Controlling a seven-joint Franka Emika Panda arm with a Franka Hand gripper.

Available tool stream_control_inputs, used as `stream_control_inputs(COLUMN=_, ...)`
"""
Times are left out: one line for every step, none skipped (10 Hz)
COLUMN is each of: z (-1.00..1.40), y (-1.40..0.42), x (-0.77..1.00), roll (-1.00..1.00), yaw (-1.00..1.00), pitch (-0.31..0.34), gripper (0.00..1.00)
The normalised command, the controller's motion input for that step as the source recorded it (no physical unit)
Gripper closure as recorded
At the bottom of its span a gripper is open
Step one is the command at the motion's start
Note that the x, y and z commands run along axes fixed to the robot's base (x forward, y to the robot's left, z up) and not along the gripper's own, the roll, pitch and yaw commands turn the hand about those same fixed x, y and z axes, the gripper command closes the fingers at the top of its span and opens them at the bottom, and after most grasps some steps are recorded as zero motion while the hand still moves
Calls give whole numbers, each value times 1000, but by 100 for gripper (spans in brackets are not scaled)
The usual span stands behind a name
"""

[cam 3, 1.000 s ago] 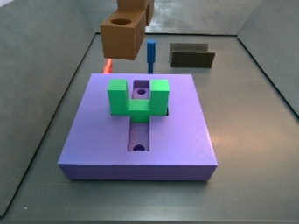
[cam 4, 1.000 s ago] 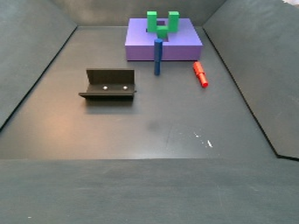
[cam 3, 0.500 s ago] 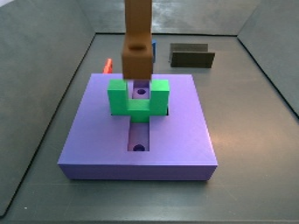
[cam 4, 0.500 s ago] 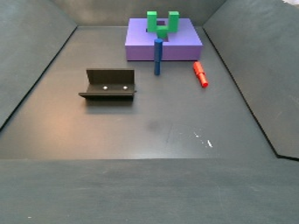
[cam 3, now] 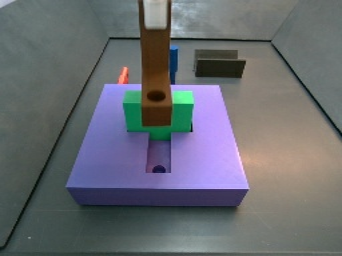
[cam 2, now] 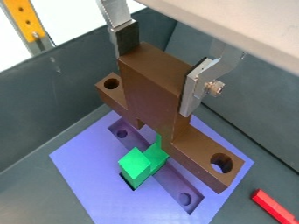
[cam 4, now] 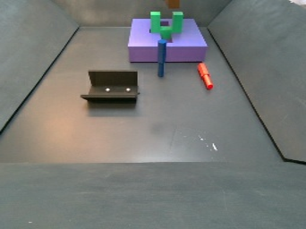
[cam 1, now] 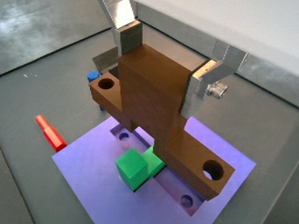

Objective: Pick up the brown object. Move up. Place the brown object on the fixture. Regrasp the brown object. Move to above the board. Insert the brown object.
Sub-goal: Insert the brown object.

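Note:
The gripper (cam 1: 163,61) is shut on the brown object (cam 1: 158,105), an orange-brown bar with blocky ends and a round hole. Silver fingers (cam 2: 198,83) clamp its sides in both wrist views. In a side view the brown object (cam 3: 156,80) hangs upright from the gripper (cam 3: 156,20) over the board (cam 3: 201,160). Its lower end hangs above the green U-shaped block (cam 3: 138,112), not yet between the prongs. It does not yet touch the groove. The board (cam 2: 93,166) lies under it. The fixture (cam 4: 111,87) stands apart and empty; it also shows behind the board (cam 3: 221,65).
A thin red peg (cam 4: 205,75) lies on the floor beside the board, also seen in the wrist views (cam 1: 49,133) (cam 2: 274,205). A blue peg (cam 4: 163,61) stands at the board's edge. Dark walls enclose the floor.
The brown object has moved slightly sideways over the green block. It has turned slightly and come down.

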Motion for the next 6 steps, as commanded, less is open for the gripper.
stream_control_inputs(z=-311, y=0, x=0, roll=46, yaw=-209, pitch=1, gripper=100)
stream_control_inputs(z=-266, y=0, x=0, roll=0, yaw=-160, pitch=0, gripper=100)
stream_control_inputs(z=-243, y=0, x=0, roll=-17, yaw=-117, pitch=0, gripper=100)
stream_control_inputs(z=-189, y=0, x=0, roll=0, yaw=-71, pitch=0, gripper=100)
stream_control_inputs(z=-140, y=0, x=0, roll=0, yaw=-23, pitch=0, gripper=100)
stream_control_inputs(z=-149, y=0, x=0, roll=0, yaw=-3, pitch=0, gripper=100)
